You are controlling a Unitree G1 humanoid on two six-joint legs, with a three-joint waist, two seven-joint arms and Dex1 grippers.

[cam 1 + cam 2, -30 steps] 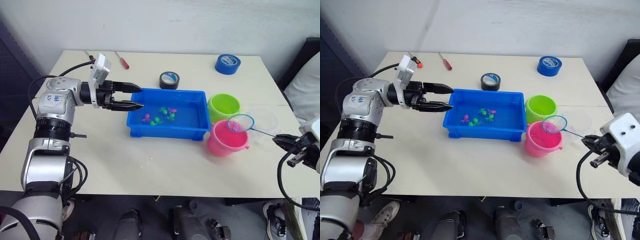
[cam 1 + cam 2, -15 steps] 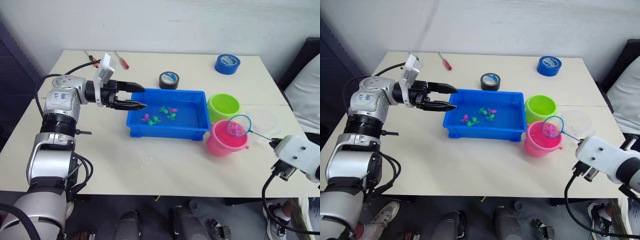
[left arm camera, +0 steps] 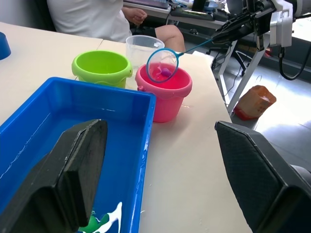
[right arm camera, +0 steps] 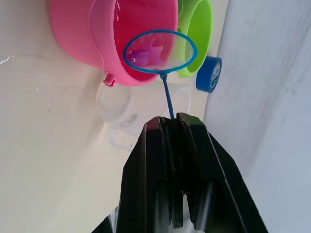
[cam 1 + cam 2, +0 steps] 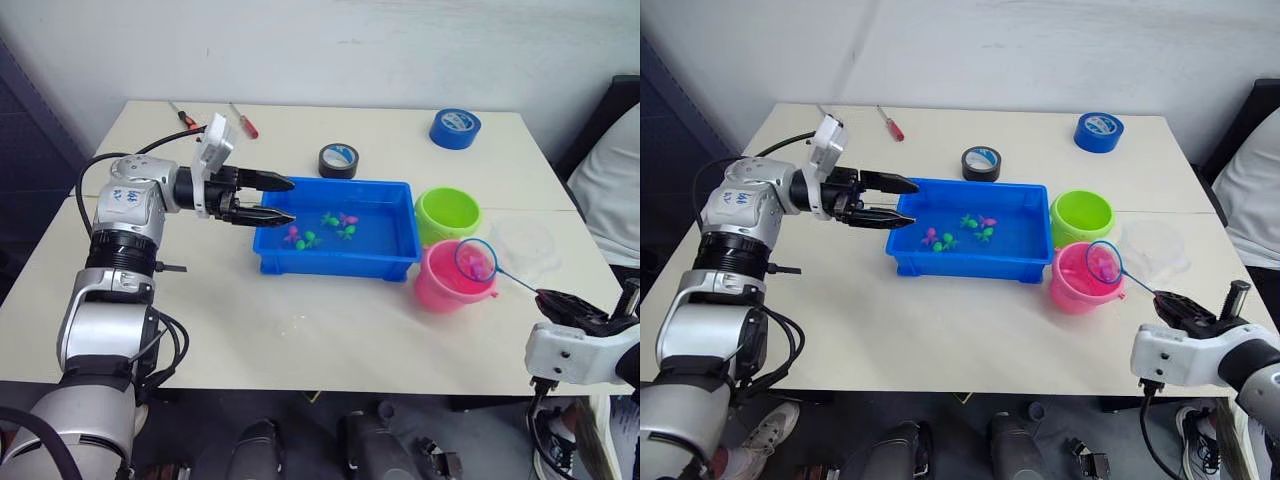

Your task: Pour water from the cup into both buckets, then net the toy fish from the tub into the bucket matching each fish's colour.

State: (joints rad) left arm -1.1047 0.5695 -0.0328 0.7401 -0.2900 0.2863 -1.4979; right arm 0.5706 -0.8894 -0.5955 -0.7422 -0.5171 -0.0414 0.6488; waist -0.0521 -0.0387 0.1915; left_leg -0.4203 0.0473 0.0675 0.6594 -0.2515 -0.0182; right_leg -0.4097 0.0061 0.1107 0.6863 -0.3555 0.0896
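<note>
On a pale tabletop (image 5: 300, 330), the right gripper (image 4: 171, 127) pinches the net (image 4: 160, 51) by its thin handle, the hoop hanging over the pink bucket (image 5: 452, 283) with a magenta fish (image 4: 146, 56) in the mesh. To finish well, I judge the hoop should tip fully above the pink bucket's mouth, not toward the green bucket (image 5: 447, 213) just behind. The cup (image 5: 524, 243) stands beside the pink bucket. The tub (image 5: 335, 228), beyond, holds more fish; the left gripper (image 5: 280, 200) hovers spread at its left end.
</note>
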